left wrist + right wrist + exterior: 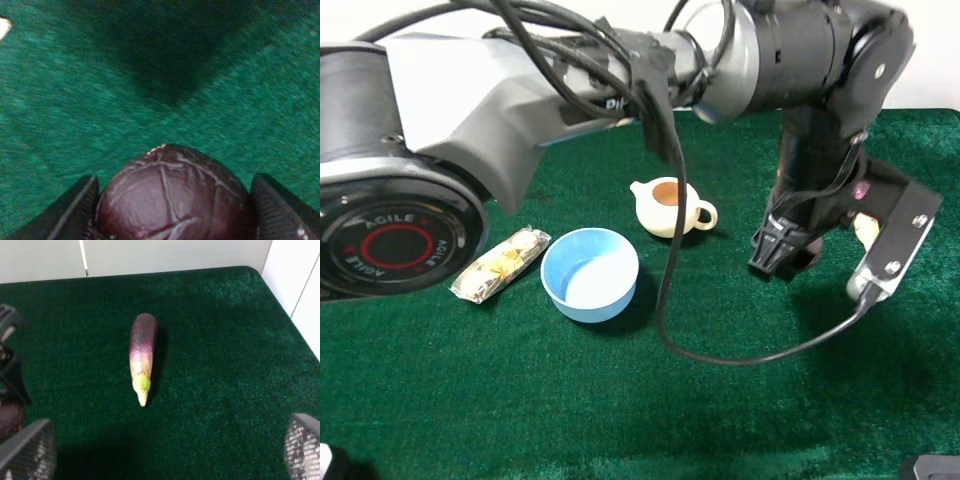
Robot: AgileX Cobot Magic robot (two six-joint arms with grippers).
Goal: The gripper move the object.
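Lying furthest left: a snack packet (500, 263) in a clear wrapper, set at a slant on the green cloth (520, 400).
Blue bowl (590, 273): just right of the packet, upright, nothing visible inside it.
Teapot (670, 207): cream, lidless, behind and to the right of the bowl, apart from it, its handle on the right-hand side.
Left gripper (782, 255): reaches across the middle to the right of the teapot, pointing down at the cloth; a black cable loops from the arm to its wrist.
Left gripper's grip: its two black fingers (75, 210) are clamped on either side of the object.
Object (172, 197): a round dark maroon fruit with pale streaks, held between those fingers; whether it touches the cloth cannot be told.
Eggplant (142, 357): long, purple fading to white, lying flat on the cloth just right of the left gripper, touching nothing.
Right gripper (167, 440): fingers spread wide apart with nothing held between them, well above the eggplant.
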